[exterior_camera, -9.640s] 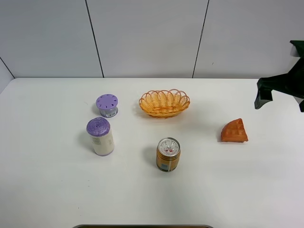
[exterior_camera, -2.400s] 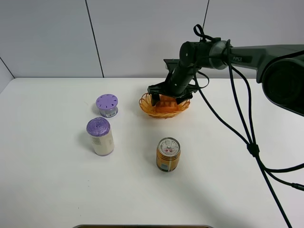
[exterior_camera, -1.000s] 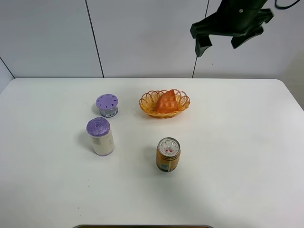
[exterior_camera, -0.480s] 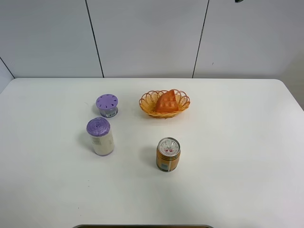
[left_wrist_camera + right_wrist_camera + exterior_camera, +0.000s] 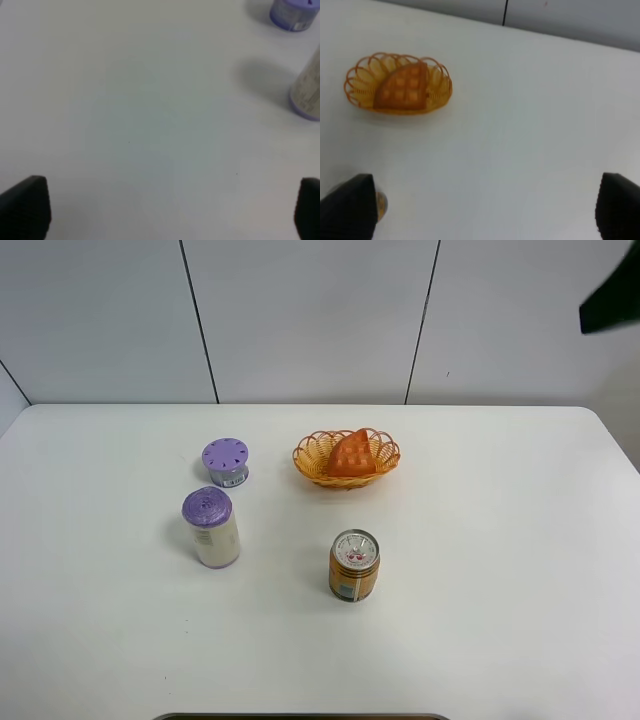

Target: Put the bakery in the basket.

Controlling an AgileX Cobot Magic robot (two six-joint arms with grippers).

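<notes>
**Waffle seated in basket; remaining risks are small**

The orange-brown wedge-shaped waffle piece (image 5: 351, 454) lies inside the shallow oval yellow-orange wicker basket (image 5: 312, 462), leaning against the woven wall, one corner standing above the looped rim. By my reading the task is done.

Right gripper (image 5: 485, 212): fingers spread wide, nothing between them, high above the white counter (image 5: 480, 570). The basket sits ahead of it and well below, off toward one finger. Left gripper (image 5: 170, 207): fingers likewise apart and empty, over bare counter, with the purple-capped white cylindrical bottle (image 5: 309, 90) and the small purple-lidded tub (image 5: 294, 11) ahead to one side.

What you should watch:
- The waffle rests tilted, not flat. A knock to the counter or basket could tip it over the low rim.
- If you send the right arm down again, any low pass could catch the light basket and slide it.
- The gold drink can (image 5: 354, 565) stands between the basket and the near counter edge; a low sweep could topple it.
</notes>
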